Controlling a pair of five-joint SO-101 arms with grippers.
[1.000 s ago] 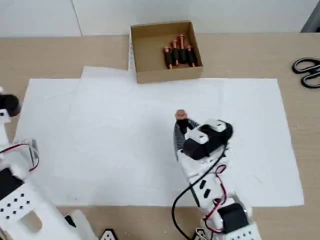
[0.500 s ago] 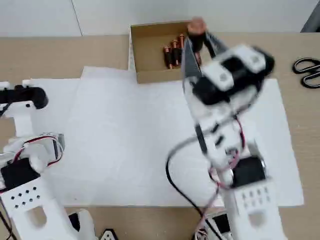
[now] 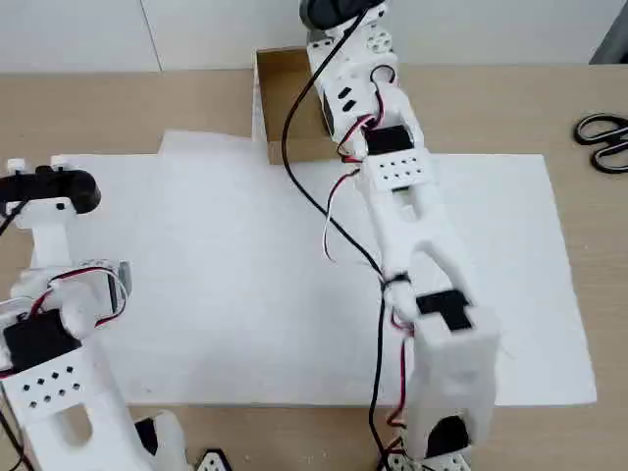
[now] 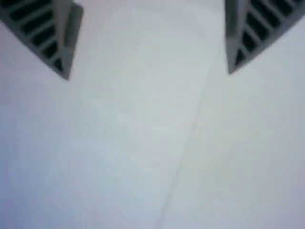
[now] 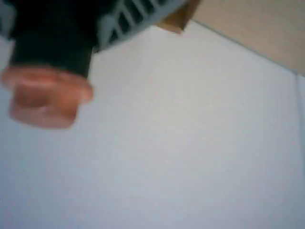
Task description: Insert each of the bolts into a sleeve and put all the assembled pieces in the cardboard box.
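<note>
In the right wrist view my right gripper (image 5: pixel 62 28) is shut on an assembled piece: a black sleeve (image 5: pixel 52 47) with the copper bolt head (image 5: pixel 45 98) sticking out of its end. A corner of the cardboard box (image 5: pixel 178 19) shows just past the grey finger (image 5: pixel 138 16). From above, the right arm (image 3: pixel 392 167) stretches across the paper and covers most of the cardboard box (image 3: pixel 280 98), hiding what lies inside. My left gripper (image 4: pixel 147 67) hangs open over bare white paper at the table's left side, where the left arm (image 3: pixel 44 191) stands.
A large white paper sheet (image 3: pixel 226 285) covers the middle of the wooden table (image 3: pixel 510 108). Black scissors (image 3: pixel 603 137) lie at the far right edge. The right arm's cables (image 3: pixel 334 226) trail over the paper.
The right arm swung from the middle of the paper up to the box, carrying the sleeved bolt. The left arm shifted a little at the left edge.
</note>
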